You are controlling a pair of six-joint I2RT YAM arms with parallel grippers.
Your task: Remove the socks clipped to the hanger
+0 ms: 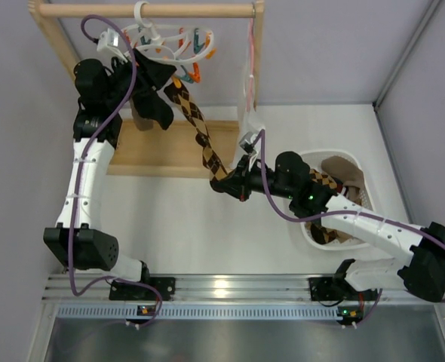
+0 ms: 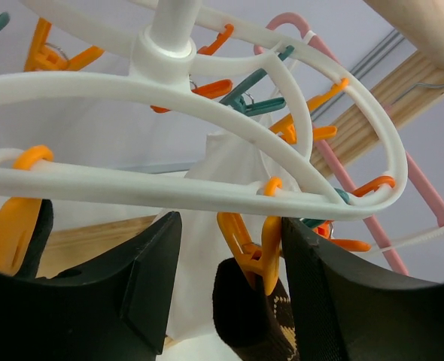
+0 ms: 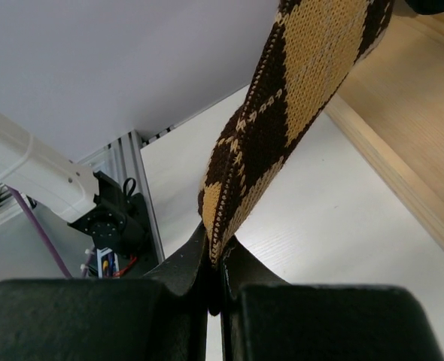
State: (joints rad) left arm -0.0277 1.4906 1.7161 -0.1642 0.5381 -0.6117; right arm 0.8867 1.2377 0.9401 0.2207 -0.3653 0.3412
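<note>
The white ring hanger [image 1: 162, 41] hangs from the rail. A brown-and-tan diamond-checked sock [image 1: 200, 128] runs taut from one of its clips down to my right gripper [image 1: 224, 181], which is shut on the sock's lower end [image 3: 241, 180]. Black socks [image 1: 151, 90] hang bunched beside my left gripper [image 1: 141, 66]. In the left wrist view the hanger [image 2: 94, 89] arches overhead. My left gripper [image 2: 231, 226] stands open around an orange clip [image 2: 256, 248] that pinches the checked sock's top [image 2: 244, 308]. The right finger [image 2: 335, 286] touches the clip; a gap shows beside the left finger [image 2: 132, 278].
A wooden rail frame [image 1: 147, 10] carries the hanger, with its wooden base [image 1: 170, 147] on the table. A white cloth on a pink hanger [image 1: 249, 98] hangs at the rail's right end. A white basket [image 1: 343, 162] holding socks stands at the right, under my right arm.
</note>
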